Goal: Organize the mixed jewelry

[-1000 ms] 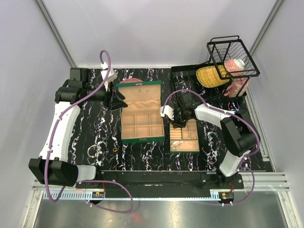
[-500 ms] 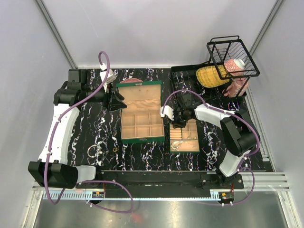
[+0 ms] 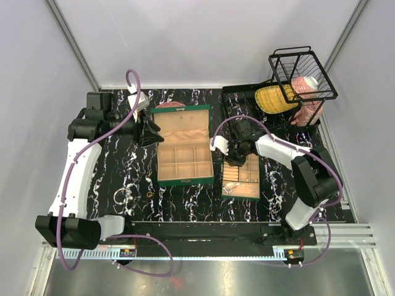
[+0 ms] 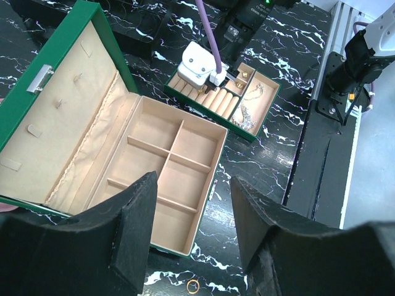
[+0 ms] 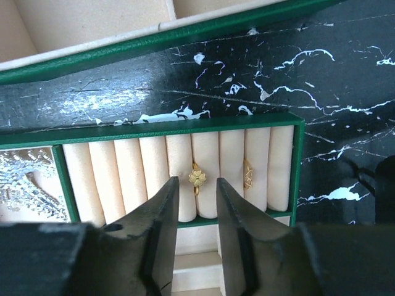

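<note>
- Right fingers (image 5: pixel 171 197) just parted to a narrow gap, straddling the flower ring (image 5: pixel 197 179) seated in the small tray (image 5: pixel 185 129) rolls: released, so I judge it placed.
- Left fingers (image 4: pixel 148 197) wide, empty, beside the green box (image 3: pixel 159 168).
- Count: two rings in the rolls, counting the plain ring (image 5: pixel 247 172); chain heap (image 5: pixel 24 179) alongside; one loose ring (image 3: pixel 150 195) and one bangle (image 3: pixel 120 197) on the surface (image 3: pixel 185 200).

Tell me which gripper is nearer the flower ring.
Right. The right gripper hovers directly over the flower ring in the tray; the left gripper is far off, on the other side of the green box.
</note>
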Controlling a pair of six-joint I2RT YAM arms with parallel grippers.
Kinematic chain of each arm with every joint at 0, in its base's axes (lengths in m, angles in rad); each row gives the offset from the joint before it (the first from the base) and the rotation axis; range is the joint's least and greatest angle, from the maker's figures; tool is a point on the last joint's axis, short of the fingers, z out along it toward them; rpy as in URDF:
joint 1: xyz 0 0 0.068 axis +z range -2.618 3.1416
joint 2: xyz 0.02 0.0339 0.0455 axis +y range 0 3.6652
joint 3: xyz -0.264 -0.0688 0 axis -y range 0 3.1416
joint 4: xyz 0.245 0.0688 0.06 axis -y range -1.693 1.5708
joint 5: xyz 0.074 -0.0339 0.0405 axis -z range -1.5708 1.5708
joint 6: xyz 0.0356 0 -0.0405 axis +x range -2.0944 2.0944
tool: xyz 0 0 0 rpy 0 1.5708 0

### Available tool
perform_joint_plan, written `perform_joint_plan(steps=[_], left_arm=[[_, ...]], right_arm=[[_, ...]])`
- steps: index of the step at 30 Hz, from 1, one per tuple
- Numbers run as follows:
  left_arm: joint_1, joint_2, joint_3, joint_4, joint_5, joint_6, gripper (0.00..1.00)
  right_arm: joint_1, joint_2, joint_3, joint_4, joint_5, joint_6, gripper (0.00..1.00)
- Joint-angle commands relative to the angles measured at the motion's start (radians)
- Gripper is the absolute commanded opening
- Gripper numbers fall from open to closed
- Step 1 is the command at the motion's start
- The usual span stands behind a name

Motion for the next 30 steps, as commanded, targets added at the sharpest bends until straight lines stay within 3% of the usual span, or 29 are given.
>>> perform_joint_plan(steps=[1,13,20,30], left_arm=[[0.006,-0.039,-0.019,0.032,0.038,0.033,0.54],[0.009,-0.073,-0.055,0.017,0.005,0.071,0.54],[0.016,-0.082,-0.120,-0.043,-0.158,0.212,0.54],[0.016,-0.088,-0.372,-0.102,-0.443,0.453,0.54]], right_arm=[[-0.004,-0.052,0.040,-0.037,0.025,0.025,0.40],[-0.004,-0.127,0.071,-0.038,0.055,0.082,0.43],[-0.004,-0.248,0.106,-0.045,0.048,0.183,0.42],[-0.004,-0.414,0.135,-0.065,-0.017,0.341,0.42]])
